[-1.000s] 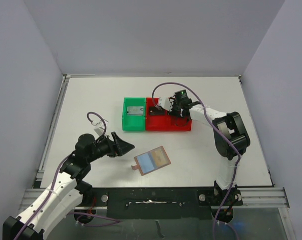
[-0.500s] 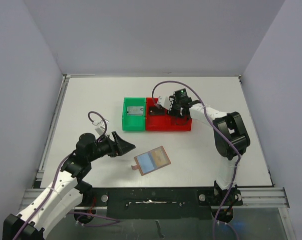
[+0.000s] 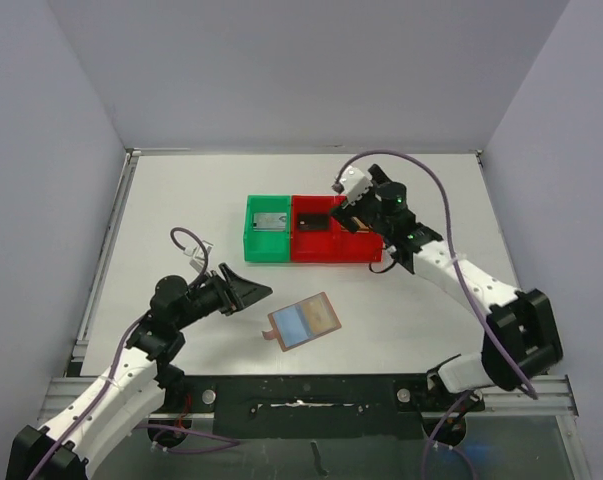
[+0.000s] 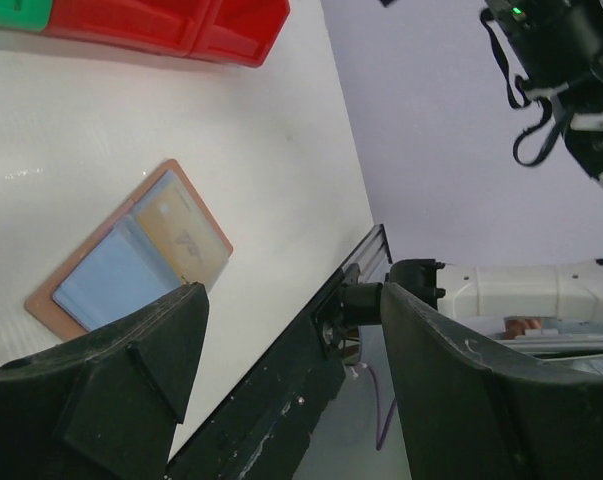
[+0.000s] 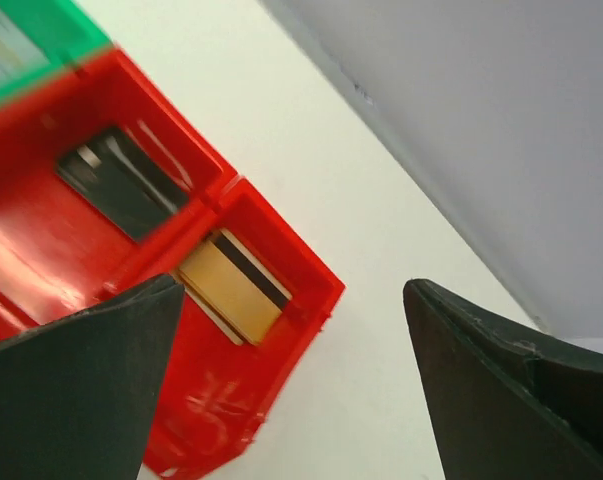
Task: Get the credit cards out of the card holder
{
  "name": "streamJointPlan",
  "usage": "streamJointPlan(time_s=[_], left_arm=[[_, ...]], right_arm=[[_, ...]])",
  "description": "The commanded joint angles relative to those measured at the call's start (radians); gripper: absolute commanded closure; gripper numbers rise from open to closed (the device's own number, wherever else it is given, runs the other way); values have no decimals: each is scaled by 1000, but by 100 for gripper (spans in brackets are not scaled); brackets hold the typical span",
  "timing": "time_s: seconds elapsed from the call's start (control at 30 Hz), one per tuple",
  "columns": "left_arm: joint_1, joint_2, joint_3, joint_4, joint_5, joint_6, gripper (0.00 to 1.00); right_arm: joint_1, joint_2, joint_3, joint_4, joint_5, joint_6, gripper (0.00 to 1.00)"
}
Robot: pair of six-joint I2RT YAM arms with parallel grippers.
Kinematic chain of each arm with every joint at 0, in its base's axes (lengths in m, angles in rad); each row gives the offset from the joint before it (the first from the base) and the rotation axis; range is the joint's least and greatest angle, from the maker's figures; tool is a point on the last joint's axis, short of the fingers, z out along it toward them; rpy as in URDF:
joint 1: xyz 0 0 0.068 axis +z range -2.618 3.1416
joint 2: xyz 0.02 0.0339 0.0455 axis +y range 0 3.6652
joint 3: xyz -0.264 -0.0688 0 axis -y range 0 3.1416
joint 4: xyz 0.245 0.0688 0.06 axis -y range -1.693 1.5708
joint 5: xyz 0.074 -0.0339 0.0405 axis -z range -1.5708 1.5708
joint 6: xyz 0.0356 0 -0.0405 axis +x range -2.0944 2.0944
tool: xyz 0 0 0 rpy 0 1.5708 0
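Over the red plastic bin (image 3: 333, 258) at mid-table, the right gripper (image 5: 293, 290) hangs wide open and empty; the left gripper (image 4: 291, 300), jaws likewise spread on nothing, hovers near the flat brown leather-like card holder (image 4: 101, 290), lying unfolded, blue lining up, toward the near edge of the white table (image 3: 181, 200). Its tan plastic card (image 4: 186, 235) looks thin, stiff and slick, best pinched by the exposed edge while the light holder is pinned

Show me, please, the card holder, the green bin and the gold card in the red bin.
card holder (image 3: 301, 323), top view, blue lining.
green bin (image 3: 266, 252), top view, near wall.
gold card (image 5: 224, 288), right wrist view, gold face.
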Motion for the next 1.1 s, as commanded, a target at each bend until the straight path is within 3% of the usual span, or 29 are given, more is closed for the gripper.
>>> streamJointPlan(time_s=[0.0,0.17,0.27,0.5,0.6,0.77,0.9,1.07], left_arm=[[-30,-21,-19,135,-35,-77,33],[-159,-6,26,47,-199,-45,33],[-265,45,44,17,-326,-41,34],[-496,213,133,-39,-589,-39,37],[-546,259,174,-104,-681,-69,37],[-585,303,154,-82,-763,-150,39],[-595,351,158,-93,-769,-168,40],[-606,399,138,-108,-779,-203,42]], right_arm=[[14,-209,-195,258,-63,437,2],[-15,-365,-339,194,-83,858,2],[-22,-405,-386,132,-121,993,3],[-31,-452,-469,111,-309,1076,2],[-43,-436,-425,-80,-206,1103,2],[-4,-391,-445,-70,-347,1141,11],[153,-319,-408,-149,-178,1164,16],[289,-213,-365,-210,-33,1186,33]])
